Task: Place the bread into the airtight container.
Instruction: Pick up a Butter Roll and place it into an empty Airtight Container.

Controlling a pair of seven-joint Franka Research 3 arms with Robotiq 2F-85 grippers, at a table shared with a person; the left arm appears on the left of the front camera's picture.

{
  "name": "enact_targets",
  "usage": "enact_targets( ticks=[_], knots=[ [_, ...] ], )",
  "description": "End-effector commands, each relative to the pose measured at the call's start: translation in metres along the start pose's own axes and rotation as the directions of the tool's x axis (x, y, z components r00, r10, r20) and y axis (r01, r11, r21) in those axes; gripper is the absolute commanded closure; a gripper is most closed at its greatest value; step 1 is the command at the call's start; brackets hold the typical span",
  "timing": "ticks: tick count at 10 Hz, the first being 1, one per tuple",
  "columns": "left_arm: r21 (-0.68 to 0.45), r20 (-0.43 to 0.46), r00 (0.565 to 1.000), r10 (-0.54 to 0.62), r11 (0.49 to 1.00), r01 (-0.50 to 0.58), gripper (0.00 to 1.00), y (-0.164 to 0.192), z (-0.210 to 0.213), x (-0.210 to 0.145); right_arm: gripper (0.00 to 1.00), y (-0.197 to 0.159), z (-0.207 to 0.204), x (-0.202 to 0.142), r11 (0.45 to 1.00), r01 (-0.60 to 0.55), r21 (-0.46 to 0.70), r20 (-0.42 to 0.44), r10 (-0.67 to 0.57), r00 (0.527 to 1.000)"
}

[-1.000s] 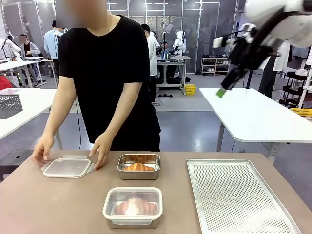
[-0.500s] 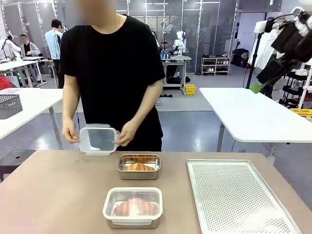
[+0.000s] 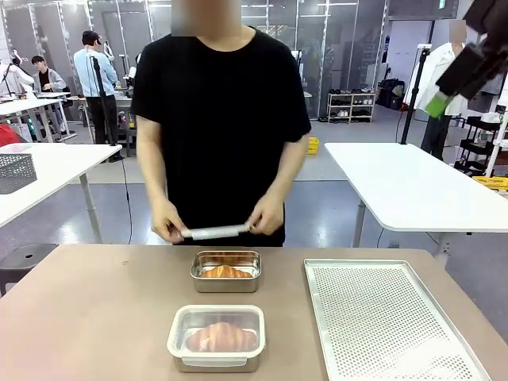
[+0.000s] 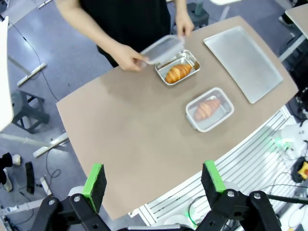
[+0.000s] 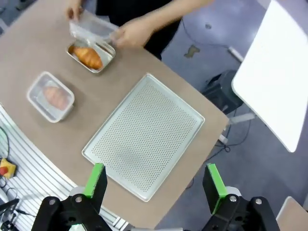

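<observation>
**Lid held over the open container, both arms high**

Brown tabletop is what you are looking across, with white workbenches and a lab floor behind the person standing at its far edge. Take the open steel container as your landmark: it is sitting near the far edge, and a croissant is lying inside it, uncovered. Just above and slightly beyond that container, the person's hands are gripping a clear plastic lid by its two ends, holding it flat and clear of the rim. Nearer to you than the open container, a second container is sitting with its clear lid on and another croissant showing through it. To the right of both, a perforated metal baking tray is lying bare.

Your right gripper is hanging high above the table, beyond the tray's outer side, its green-padded fingers spread wide with nothing between them; in the front view one green pad is showing at the upper right. Your left gripper is also hovering high, past the near table edge from the lidded container, fingers spread wide and carrying nothing.
</observation>
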State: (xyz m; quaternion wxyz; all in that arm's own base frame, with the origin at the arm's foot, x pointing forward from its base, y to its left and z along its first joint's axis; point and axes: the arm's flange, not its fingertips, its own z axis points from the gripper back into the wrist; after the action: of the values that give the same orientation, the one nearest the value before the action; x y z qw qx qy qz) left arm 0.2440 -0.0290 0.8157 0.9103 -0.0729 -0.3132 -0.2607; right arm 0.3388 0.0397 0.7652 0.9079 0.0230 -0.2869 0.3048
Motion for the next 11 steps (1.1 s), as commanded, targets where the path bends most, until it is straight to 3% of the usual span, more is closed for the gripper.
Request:
enact_targets(
  ticks=[1,3,4,5,11],
  knots=[
    [-0.003,0.000,1.000,-0.006,1.000,0.006,0.00,0.000,0.002,0.001,0.00,-0.001,0.024,0.007,0.998,0.029,0.049,0.021,-0.030,0.999],
    [-0.003,0.000,1.000,-0.006,1.000,0.006,0.00,0.000,0.002,0.001,0.00,0.008,0.025,0.014,0.999,0.010,0.051,-0.019,-0.009,1.000],
    [-0.003,0.000,1.000,-0.006,1.000,0.006,0.00,0.000,0.002,0.001,0.00,0.009,0.017,0.015,0.998,-0.015,0.066,0.012,0.014,1.000],
    [-0.003,0.000,1.000,-0.006,1.000,0.006,0.00,0.000,0.002,0.001,0.00,0.006,0.033,0.008,1.000,-0.010,0.028,0.009,0.010,1.000],
    [-0.003,0.000,1.000,-0.006,1.000,0.006,0.00,0.000,0.002,0.001,0.00,0.006,0.033,0.008,1.000,-0.010,0.028,0.009,0.010,1.000]
  ],
)
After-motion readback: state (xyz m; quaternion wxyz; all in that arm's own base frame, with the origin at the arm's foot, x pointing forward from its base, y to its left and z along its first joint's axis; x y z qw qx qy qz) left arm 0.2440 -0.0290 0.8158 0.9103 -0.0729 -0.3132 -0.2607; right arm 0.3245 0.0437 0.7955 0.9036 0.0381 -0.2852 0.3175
